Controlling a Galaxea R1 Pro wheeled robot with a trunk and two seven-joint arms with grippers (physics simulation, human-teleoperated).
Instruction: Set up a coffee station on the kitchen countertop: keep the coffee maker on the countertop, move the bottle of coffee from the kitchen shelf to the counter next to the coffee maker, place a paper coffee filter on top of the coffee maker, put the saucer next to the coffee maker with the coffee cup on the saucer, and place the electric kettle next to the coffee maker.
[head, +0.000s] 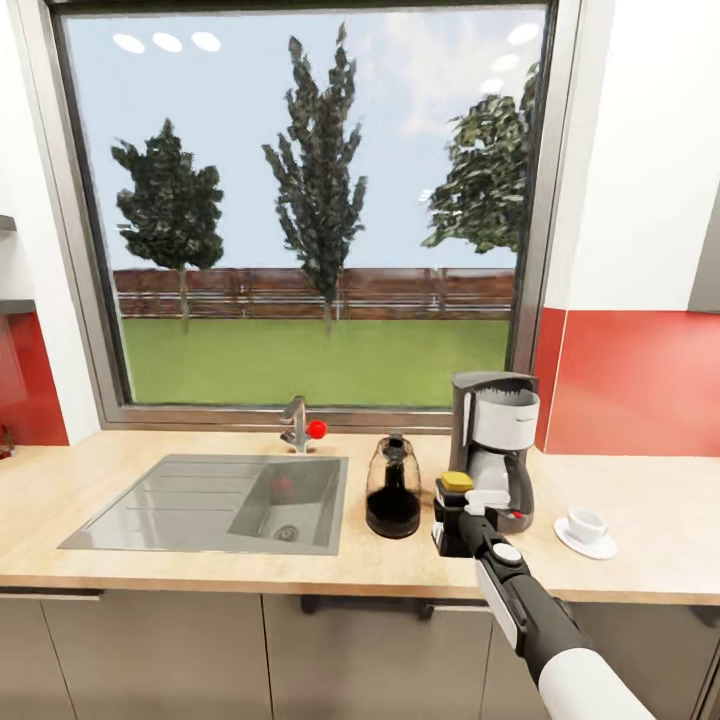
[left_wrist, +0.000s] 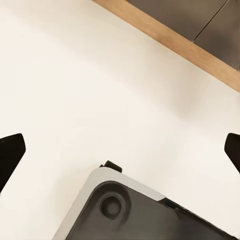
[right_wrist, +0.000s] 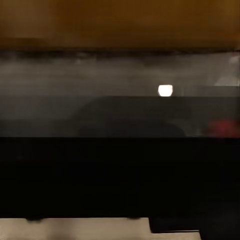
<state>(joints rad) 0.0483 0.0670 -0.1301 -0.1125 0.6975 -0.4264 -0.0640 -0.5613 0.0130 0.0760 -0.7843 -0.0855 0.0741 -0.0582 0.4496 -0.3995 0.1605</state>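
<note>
- The right gripper (head: 452, 522) is low over the countertop (head: 200, 570), just in front of the coffee maker (head: 495, 440) and between it and the kettle (head: 393, 490).
- A small dark bottle with a yellow cap (head: 456, 482) stands upright right at the gripper's tip. It looks to be held between the jaws, though the wrist hides the contact, so the grip is a judgement and not something plainly seen.
- The right wrist view is a dark blur at very close range, with a wood-coloured band across it; it does not settle how the jaws stand.
- The bottle's long axis is vertical and it sits touching or just beside the left front of the coffee maker's base, so the coming move likely turns on letting it down straight and backing the arm away toward the robot.
- The right arm is the nearer one by far.
- In the left wrist view the dark fingertips (left_wrist: 11, 152) stand wide apart with nothing between them, over pale floor beside the robot's base.
- The cup (head: 585, 524) rests on the saucer (head: 590, 546) to the right of the coffee maker, near it.
</note>
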